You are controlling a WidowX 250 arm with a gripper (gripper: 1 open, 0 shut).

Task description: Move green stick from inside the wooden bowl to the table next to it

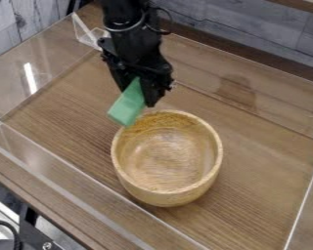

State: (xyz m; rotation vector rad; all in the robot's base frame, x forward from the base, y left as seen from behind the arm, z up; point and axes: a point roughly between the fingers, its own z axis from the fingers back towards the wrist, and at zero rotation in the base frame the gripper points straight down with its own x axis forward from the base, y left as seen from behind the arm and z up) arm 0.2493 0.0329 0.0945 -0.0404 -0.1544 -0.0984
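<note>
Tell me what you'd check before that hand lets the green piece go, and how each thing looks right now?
1. Hand gripping the green stick: ok, the stick hangs tilted from it.
2. Stick out of the wooden bowl: ok, it hangs at the bowl's far-left rim, mostly outside it.
3. Bare table below and left of the stick: ok.
4. Stick low enough to release: cannot tell from this one view.
5. Stick clear of the bowl's rim: cannot tell; they look very close.
6. Bowl upright: ok.
</note>
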